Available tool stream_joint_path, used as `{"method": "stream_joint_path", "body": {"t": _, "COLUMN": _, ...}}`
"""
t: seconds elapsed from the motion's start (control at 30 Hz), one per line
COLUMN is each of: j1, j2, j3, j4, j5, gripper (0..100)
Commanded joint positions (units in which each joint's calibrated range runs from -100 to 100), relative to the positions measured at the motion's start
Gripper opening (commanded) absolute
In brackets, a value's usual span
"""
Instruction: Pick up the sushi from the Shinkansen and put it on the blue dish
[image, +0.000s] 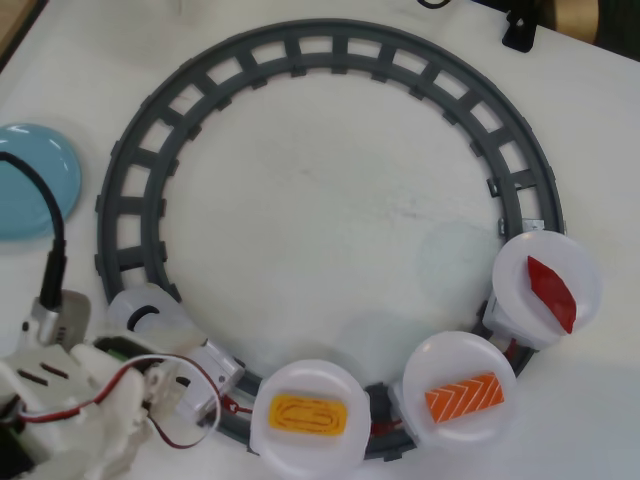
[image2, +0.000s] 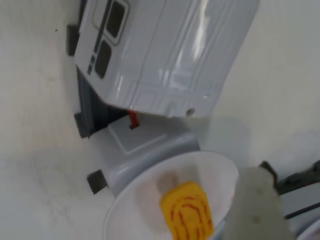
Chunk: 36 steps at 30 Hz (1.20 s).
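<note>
The sushi lay on the near plate; likely light, stiff, slick plastic, best pinched across its long sides. The gripper's opening couldn't be told.

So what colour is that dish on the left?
Light blue dish, clearest in the overhead view.
</note>
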Motion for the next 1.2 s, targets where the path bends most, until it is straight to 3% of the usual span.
{"method": "stream_joint_path", "body": {"t": 0.0, "j1": 3.4, "j2": 3.5, "j3": -1.0, "j4": 1.3, "j5": 2.1, "gripper": 22}}
{"method": "stream_joint_path", "body": {"t": 0.57, "j1": 4.6, "j2": 12.1, "j3": -1.7, "j4": 1.0, "j5": 3.8, "gripper": 25}}
{"method": "stream_joint_path", "body": {"t": 0.87, "j1": 10.2, "j2": 12.3, "j3": -0.8, "j4": -2.2, "j5": 6.9, "gripper": 29}}
{"method": "stream_joint_path", "body": {"t": 1.17, "j1": 9.7, "j2": 12.3, "j3": 5.8, "j4": -7.3, "j5": 6.9, "gripper": 29}}
